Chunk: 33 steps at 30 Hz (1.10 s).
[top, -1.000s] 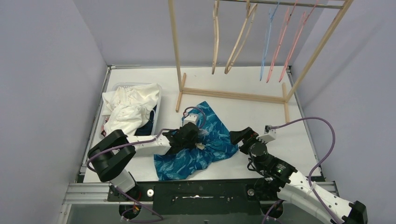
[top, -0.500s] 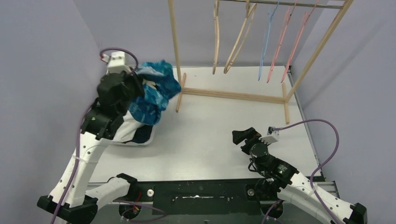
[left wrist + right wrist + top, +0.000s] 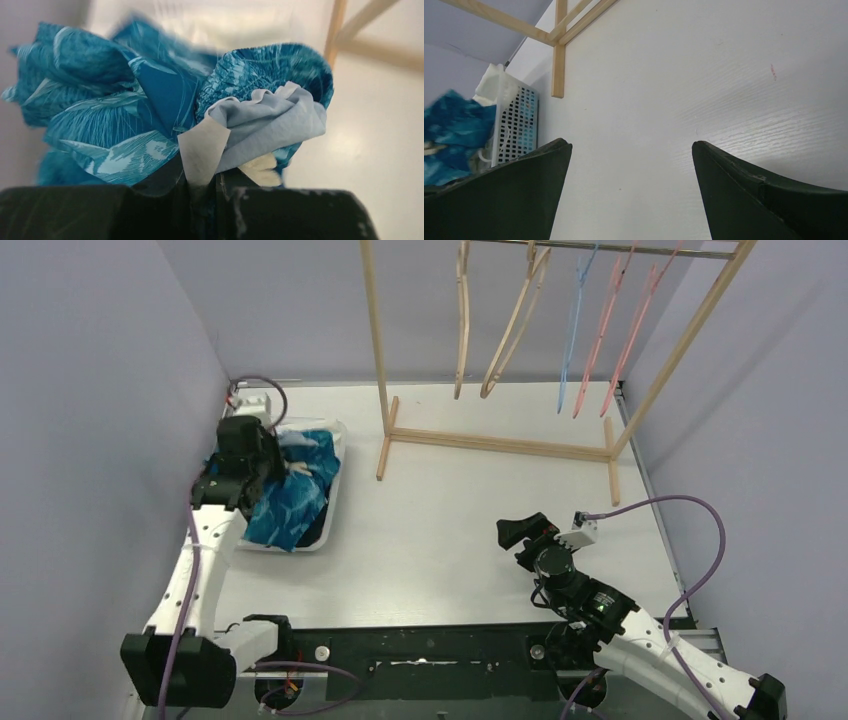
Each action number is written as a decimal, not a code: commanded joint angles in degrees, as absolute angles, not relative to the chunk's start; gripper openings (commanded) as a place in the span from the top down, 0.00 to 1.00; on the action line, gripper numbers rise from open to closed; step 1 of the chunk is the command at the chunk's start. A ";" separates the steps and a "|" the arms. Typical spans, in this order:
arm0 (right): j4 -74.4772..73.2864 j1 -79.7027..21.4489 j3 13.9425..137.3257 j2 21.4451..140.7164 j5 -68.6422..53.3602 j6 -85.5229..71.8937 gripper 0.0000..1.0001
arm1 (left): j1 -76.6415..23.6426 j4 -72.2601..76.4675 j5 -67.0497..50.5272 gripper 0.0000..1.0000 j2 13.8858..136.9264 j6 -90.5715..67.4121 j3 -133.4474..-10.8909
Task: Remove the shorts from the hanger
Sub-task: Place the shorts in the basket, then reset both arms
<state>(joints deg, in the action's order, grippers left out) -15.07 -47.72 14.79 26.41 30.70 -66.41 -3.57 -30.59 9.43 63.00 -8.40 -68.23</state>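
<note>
Left pincer squeezing tight on blue shorts, hovering over basket at 10 o'clock on table. Shorts draping into basket. Right pincer at 5 o'clock, fingers spreading wide, gripping nothing.

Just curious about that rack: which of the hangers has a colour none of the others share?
The blue hanger. It hangs between the two wooden hangers on its left and the two pink hangers on its right.
</note>
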 commanded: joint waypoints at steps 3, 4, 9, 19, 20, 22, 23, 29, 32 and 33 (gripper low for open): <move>-11.17 -47.91 15.58 27.27 32.89 -65.32 0.04 | -0.54 -29.97 -8.52 1.00 71.99 -12.19 -53.48; -11.35 -47.86 16.21 27.45 33.11 -64.33 0.04 | -0.54 -29.32 -10.58 1.00 71.24 -12.42 -53.64; -14.57 -47.72 21.48 28.87 37.28 -57.57 0.04 | -0.56 -30.08 -9.97 0.37 61.96 -13.12 -60.99; -25.46 -47.44 30.32 27.61 51.88 -48.75 0.03 | -0.53 -37.67 11.40 0.18 53.01 -14.52 -75.19; -27.36 -47.38 31.11 27.18 53.66 -48.72 0.03 | -0.53 -36.34 11.93 0.18 51.55 -15.62 -73.76; -30.05 -47.37 33.08 26.36 57.19 -47.92 0.03 | -0.53 -34.37 12.07 0.18 48.50 -16.31 -70.88; -30.67 -47.35 34.11 26.03 58.17 -46.26 0.03 | -0.57 -34.06 11.90 0.17 47.28 -16.42 -69.83; -26.79 -47.35 44.12 28.33 55.16 -22.35 0.01 | -0.57 -33.56 13.17 0.17 42.73 -16.27 -67.49; -29.54 -47.40 51.76 29.87 52.81 -18.65 0.01 | -0.62 -33.57 13.72 0.17 41.75 -15.45 -65.23; -30.72 -47.45 53.85 30.10 52.40 -18.20 0.01 | -0.62 -34.00 14.44 0.17 41.64 -15.13 -64.61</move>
<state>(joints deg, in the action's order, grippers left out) -29.45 -47.59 45.19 28.80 53.08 -29.02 -0.71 -35.64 12.03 43.09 -15.88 -66.08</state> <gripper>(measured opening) 0.991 0.829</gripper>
